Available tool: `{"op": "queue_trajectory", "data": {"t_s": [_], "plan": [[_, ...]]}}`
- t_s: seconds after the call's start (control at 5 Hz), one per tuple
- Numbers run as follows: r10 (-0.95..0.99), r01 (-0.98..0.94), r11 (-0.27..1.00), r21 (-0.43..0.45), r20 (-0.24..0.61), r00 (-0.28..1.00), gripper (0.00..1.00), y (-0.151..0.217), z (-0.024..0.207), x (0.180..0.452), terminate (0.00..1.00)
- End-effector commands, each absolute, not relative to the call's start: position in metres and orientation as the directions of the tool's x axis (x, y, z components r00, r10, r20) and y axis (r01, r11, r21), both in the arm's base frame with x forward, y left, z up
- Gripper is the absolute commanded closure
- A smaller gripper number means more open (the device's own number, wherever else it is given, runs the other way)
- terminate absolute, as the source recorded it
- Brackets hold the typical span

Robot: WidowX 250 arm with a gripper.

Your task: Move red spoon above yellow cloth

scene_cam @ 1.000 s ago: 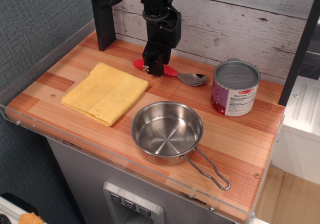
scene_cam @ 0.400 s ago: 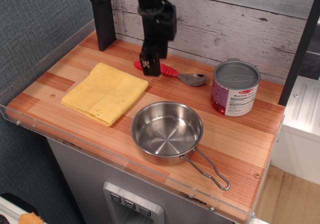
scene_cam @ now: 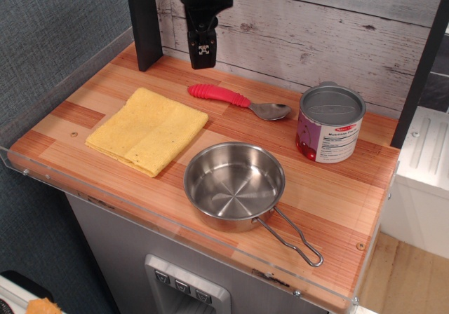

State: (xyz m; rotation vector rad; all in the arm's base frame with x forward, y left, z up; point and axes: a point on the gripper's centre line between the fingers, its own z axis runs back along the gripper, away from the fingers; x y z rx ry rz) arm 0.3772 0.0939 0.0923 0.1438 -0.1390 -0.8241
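Note:
The red spoon (scene_cam: 223, 95) lies flat on the wooden tabletop near the back. Its red ribbed handle points left and its silver bowl (scene_cam: 272, 111) points right toward the can. The yellow cloth (scene_cam: 147, 129) lies folded at the left front, its right corner just short of the handle's end. My gripper (scene_cam: 203, 50) hangs raised above the table, up and slightly to the right of the handle's tip. It holds nothing. Its fingers line up toward the camera, so the gap between them is hard to see.
A steel pan (scene_cam: 234, 184) with a wire handle sits at the front middle. A tin can (scene_cam: 330, 123) stands at the right of the spoon. A black post (scene_cam: 144, 23) rises at the back left. A clear rim (scene_cam: 105, 195) edges the table's front and left.
My gripper was down at the red handle, then rose and moved left, leaving the spoon lying on the table. The spoon sits in nearly the same place.

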Motion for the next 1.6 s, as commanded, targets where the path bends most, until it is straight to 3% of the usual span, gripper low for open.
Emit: {"op": "queue_trajectory", "data": {"t_s": [0.0,0.6,1.2,1.4], "plan": [[-0.375,0.360,0.923,0.138,0.115,0.920,0.00,0.065,0.146,0.333,0.00],[-0.241,0.239,0.971,0.027,0.122,0.963,0.00,0.010,0.150,0.291,0.00],[-0.219,0.220,0.976,0.007,0.089,0.972,0.00,0.007,0.141,0.290,0.00],[-0.219,0.220,0.976,0.007,0.089,0.972,0.00,0.007,0.141,0.290,1.00]]}}
